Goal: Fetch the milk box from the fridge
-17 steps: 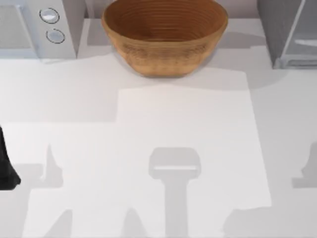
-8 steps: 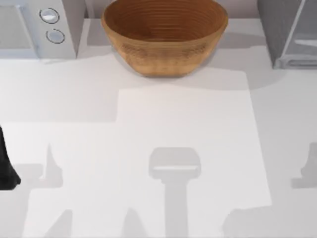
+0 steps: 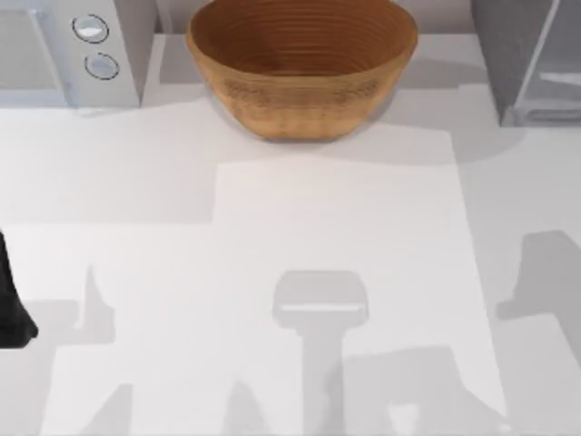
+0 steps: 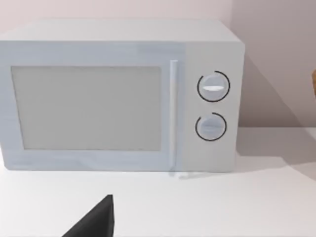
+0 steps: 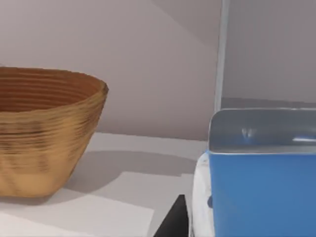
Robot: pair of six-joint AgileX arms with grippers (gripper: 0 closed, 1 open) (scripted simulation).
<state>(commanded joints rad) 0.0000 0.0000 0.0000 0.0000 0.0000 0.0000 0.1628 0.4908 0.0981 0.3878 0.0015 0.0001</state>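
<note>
1 milk box (image 5: 261, 192) stands upright close before the right wrist camera, 1 fridge (image 3: 526, 59) behind; jaw state cannot be told.

Top view looks down at a slant; wrist views sit low, the right sharing the bowl (image 3: 301, 68) (close).

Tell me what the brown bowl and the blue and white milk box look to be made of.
Round brown bowl: likely woven wicker or turned wood, matte, with ringed ridges. Blue and white milk box: probably coated card, smooth flat blue face, silvery glossy top.
</note>
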